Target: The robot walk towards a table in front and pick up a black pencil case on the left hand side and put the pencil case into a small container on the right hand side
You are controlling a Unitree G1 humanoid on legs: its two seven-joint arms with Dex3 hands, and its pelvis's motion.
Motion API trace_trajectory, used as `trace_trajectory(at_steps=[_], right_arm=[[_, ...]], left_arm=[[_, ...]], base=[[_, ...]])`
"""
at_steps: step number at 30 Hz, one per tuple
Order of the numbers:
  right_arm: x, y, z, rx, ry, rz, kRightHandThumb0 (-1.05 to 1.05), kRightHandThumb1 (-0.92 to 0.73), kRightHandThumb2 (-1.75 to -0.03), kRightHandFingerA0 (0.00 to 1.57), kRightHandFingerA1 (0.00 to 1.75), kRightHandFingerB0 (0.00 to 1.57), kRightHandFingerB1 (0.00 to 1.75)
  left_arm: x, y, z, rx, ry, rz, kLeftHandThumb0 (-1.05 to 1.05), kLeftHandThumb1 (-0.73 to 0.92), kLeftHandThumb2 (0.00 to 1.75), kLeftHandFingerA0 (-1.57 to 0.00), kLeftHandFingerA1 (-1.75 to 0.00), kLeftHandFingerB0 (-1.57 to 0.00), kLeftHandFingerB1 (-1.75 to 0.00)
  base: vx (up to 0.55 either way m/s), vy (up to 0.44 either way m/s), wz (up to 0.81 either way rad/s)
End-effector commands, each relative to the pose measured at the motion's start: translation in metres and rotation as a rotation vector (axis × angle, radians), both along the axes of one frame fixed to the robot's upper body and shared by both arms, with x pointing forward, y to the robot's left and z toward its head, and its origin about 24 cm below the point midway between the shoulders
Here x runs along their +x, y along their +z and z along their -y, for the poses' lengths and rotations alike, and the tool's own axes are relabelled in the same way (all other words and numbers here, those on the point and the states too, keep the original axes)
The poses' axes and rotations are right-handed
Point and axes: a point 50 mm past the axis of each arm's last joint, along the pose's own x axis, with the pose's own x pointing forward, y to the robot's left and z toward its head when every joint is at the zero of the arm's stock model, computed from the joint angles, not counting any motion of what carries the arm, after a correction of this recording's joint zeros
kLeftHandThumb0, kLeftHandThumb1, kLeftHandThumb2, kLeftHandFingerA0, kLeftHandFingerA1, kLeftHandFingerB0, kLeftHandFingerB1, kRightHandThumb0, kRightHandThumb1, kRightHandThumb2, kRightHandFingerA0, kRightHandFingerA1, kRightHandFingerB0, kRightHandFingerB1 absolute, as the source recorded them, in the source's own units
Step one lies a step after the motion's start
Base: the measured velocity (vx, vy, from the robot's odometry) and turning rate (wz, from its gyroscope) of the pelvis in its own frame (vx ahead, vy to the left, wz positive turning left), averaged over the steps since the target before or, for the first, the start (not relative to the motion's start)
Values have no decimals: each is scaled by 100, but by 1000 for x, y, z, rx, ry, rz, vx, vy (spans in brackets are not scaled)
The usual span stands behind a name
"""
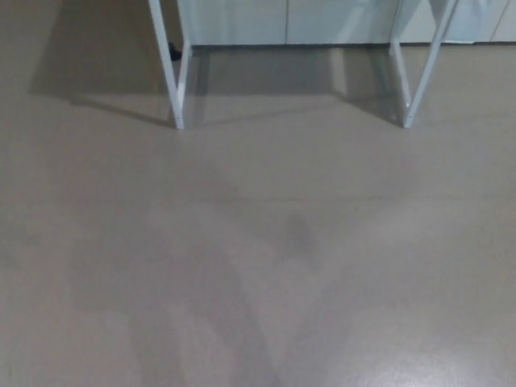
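ahead, saw white desk legs (171, 89) standing on the beige floor (258, 266); could not tell either hand's state.

Dim, soft focus; faint floor (258, 266) shadows

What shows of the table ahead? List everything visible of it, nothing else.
Only the lower frame of the table shows, at the top of the head view. Its top is cut off, so nothing on it can be seen. Two white supports, seemingly painted metal, stand on the beige floor: the left leg and the right leg. Each joins a slanted bar and a shorter bar at one foot. Soft shadows lie beside them. Pale panels stand behind.
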Motion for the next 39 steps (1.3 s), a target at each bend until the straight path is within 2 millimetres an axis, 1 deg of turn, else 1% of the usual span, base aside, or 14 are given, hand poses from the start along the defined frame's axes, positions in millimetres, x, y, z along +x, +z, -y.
trace_trajectory(at_steps=[1,2,4,5,7,8,9,19,21,23,27,28,29,39], right_arm=[[0,1,1,-9,6,1,-32,-55,-56,42,39,36,35],[0,1,1,-10,5,-2,-33,-55,-56,41,40,36,34],[0,0,2,-12,5,-9,-32,-55,-56,41,39,36,35],[1,0,2,-12,6,-11,-32,-55,-56,41,39,37,35],[1,0,2,-18,17,-8,-39,-48,-69,36,47,34,43],[1,0,2,-20,20,-7,-39,-48,-69,36,47,34,43],[1,1,1,-17,17,-4,-32,-55,-56,41,40,37,35],[-2,0,0,-13,18,-18,-31,-56,-56,42,40,39,36],[-2,0,1,-11,24,-17,-38,-50,-69,37,46,36,44],[-2,0,1,-18,29,-24,-31,-56,-57,42,40,39,36],[-2,1,1,-17,35,-17,-31,-57,-57,44,41,39,36],[-2,0,1,-16,32,-21,-31,-57,-57,44,40,39,36],[-3,0,2,-15,28,-25,-31,-57,-57,43,40,39,36],[-13,-4,3,-13,28,-67,-34,-56,-57,44,40,39,35]], left_arm=[[1,5,-6,32,-18,12,-14,41,87,-21,-54,-11,-48],[1,5,-6,30,-22,11,-21,59,59,-29,-42,-20,-34],[1,5,-6,34,-32,5,-23,58,60,-28,-42,-20,-35],[2,5,-6,43,-31,8,-15,41,86,-22,-55,-12,-49],[2,4,-6,37,-21,11,-14,41,86,-23,-55,-12,-49],[2,4,-6,34,-17,12,-14,41,86,-23,-55,-12,-49],[2,4,-6,28,-13,16,-13,41,86,-22,-55,-12,-49],[-2,3,-7,44,-23,-7,-15,41,86,-25,-55,-14,-49],[-2,3,-6,42,-23,-4,-14,41,86,-24,-55,-15,-49],[-2,3,-6,51,-34,-5,-15,41,86,-25,-55,-15,-49],[-2,3,-5,39,-23,-1,-13,41,88,-27,-57,-15,-50],[-3,3,-5,38,-23,-4,-16,59,57,-35,-43,-27,-35],[-2,3,-5,45,-32,-7,-15,40,86,-25,-56,-15,-49],[-14,1,-6,39,-36,-33,-15,41,86,-23,-55,-12,-49]], base=[[277,269,1],[328,195,15],[307,168,-22],[209,180,2],[173,160,2],[181,130,4],[156,101,7],[194,-31,8],[148,-167,5],[173,-89,-4],[164,-58,-11],[165,-32,-5],[173,115,-8],[182,153,-3]])
